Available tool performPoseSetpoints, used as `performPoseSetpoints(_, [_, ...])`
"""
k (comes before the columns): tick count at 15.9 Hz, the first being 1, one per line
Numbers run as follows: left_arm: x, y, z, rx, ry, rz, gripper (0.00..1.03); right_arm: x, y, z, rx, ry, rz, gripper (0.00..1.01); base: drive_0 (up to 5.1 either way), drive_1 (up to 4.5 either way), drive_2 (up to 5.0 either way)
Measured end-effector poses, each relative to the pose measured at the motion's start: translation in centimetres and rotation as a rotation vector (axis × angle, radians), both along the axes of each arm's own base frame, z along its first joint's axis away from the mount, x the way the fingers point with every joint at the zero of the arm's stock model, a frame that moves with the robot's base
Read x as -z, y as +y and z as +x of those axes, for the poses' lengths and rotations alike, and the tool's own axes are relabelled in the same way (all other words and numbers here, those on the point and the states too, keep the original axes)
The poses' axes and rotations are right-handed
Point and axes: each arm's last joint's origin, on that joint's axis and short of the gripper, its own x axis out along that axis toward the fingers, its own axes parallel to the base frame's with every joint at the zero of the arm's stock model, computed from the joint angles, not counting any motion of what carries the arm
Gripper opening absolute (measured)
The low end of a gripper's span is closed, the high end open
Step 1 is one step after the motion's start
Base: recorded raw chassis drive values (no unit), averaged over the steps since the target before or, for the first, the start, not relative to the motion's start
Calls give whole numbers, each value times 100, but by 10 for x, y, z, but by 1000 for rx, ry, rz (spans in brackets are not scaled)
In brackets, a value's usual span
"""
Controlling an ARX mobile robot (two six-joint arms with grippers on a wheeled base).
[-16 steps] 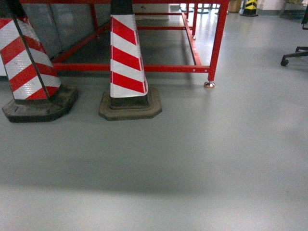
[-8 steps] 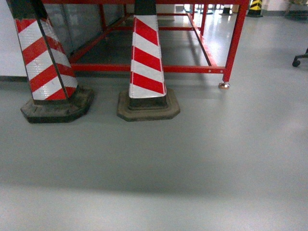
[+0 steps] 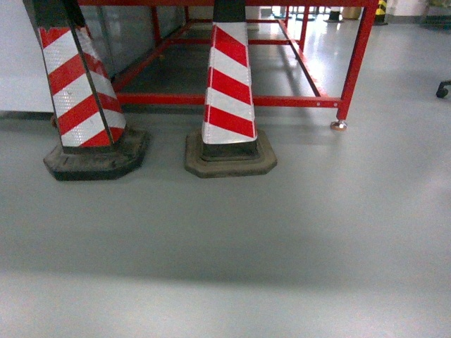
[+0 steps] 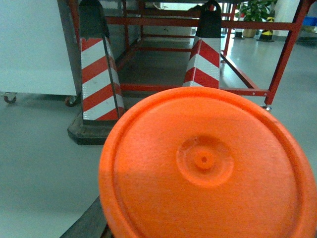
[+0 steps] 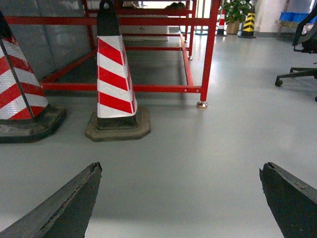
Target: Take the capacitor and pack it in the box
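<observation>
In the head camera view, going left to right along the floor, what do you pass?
Left traffic cone on its black base → second red-and-white traffic cone → red frame leg with its metal foot → office chair caster at the right edge.

- 2 traffic cones are showing red and white diagonal stripes, with black tops and dark, dull bases.
- The metal frame behind them is showing bright red.
- The floor is reading plain grey.
- A round disc is filling the left wrist view in solid orange.
- The right gripper's fingers are showing dark grey.
- A far cone is showing yellow and black stripes.
</observation>
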Motion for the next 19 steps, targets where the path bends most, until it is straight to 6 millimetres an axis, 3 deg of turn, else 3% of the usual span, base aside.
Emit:
performPoseSetpoints(6, [0, 0, 0, 0, 0, 0, 44, 0, 0, 0, 1, 0, 0, 98, 0, 394, -393])
performPoseSetpoints(16, [0, 0, 0, 2, -1, 0, 44, 0, 0, 0, 1, 2, 0, 98, 266, 222, -504])
performPoseSetpoints(19, [0, 0, 0, 1, 0, 0, 44, 0, 0, 0, 2, -3, 0, 98, 3, 379, -372])
